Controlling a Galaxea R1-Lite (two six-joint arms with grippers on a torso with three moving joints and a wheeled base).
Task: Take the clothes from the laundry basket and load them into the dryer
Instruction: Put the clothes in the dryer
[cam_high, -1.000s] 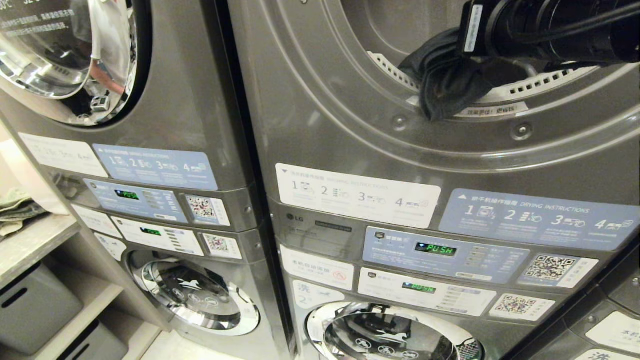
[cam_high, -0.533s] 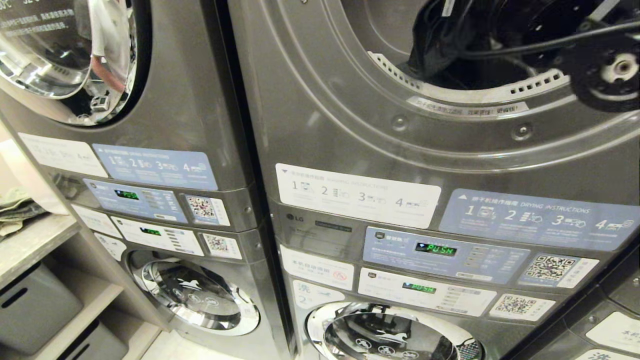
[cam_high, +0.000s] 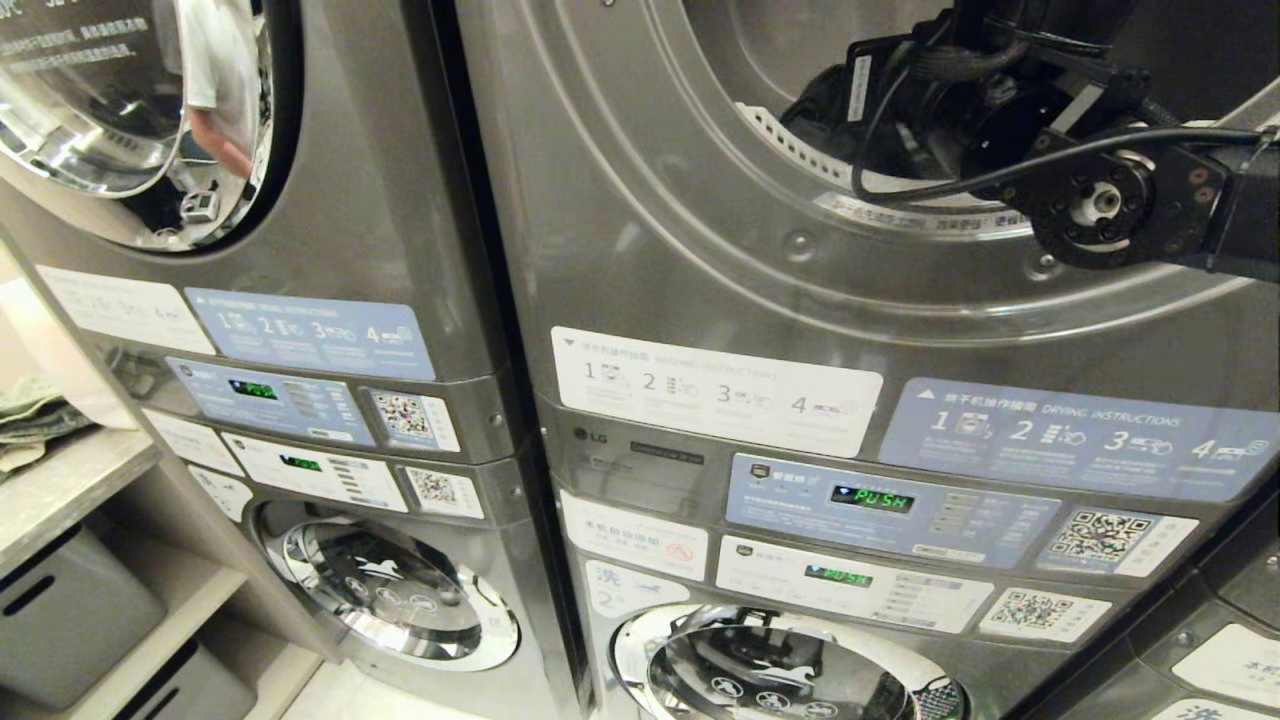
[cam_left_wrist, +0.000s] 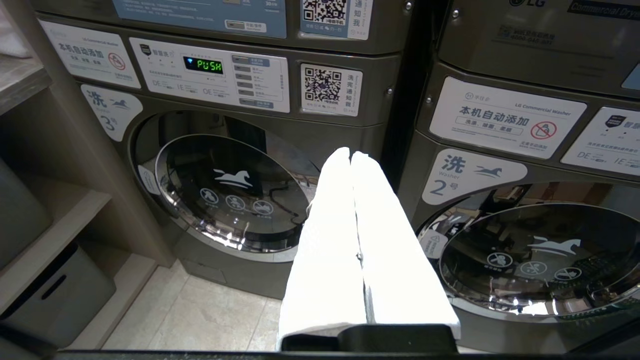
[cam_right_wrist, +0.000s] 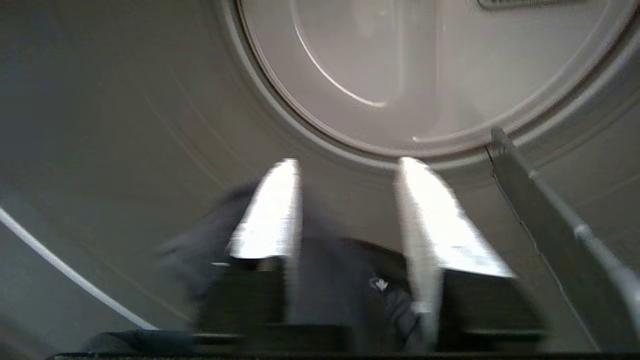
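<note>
One dark garment (cam_right_wrist: 345, 280) lies inside the dryer (cam_high: 700, 180) drum, between the parted fingers of the right pincer (cam_right_wrist: 350, 210), which reaches through the round opening. The jaws stand apart, gripping nothing. Best to draw straight back, keeping the fingers free of the cloth. The left pincer (cam_left_wrist: 352, 160) hangs parked, pressed together and empty.
</note>
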